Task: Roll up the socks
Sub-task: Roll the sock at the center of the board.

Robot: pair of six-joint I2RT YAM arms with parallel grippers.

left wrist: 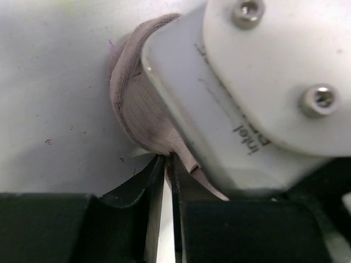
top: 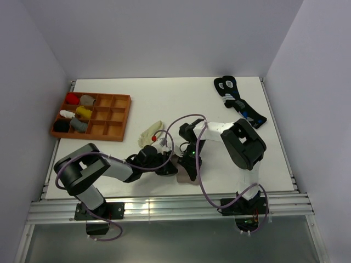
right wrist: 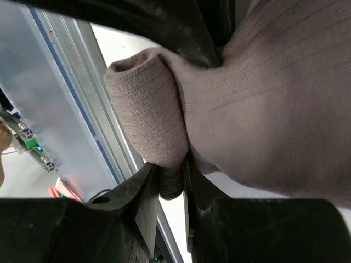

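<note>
The taupe sock [top: 185, 174] lies near the table's front edge, between both grippers. In the right wrist view its near end is rolled into a thick fold [right wrist: 148, 109]. My right gripper [right wrist: 173, 183] is shut on a fold of it. In the left wrist view the taupe sock [left wrist: 134, 104] bends around the right wrist's white camera housing [left wrist: 258, 82]. My left gripper [left wrist: 167, 159] is nearly closed, its tips pinching the sock's edge. From above, the left gripper [top: 166, 167] and right gripper [top: 188, 162] almost touch. The cream sock [top: 151, 133] lies just behind them.
A wooden compartment tray [top: 122, 118] with small sock bundles stands at the back left. A pair of black socks with blue and white marks [top: 238, 101] lies at the back right. The metal rail [right wrist: 71, 109] of the table's front edge runs close beside the right gripper.
</note>
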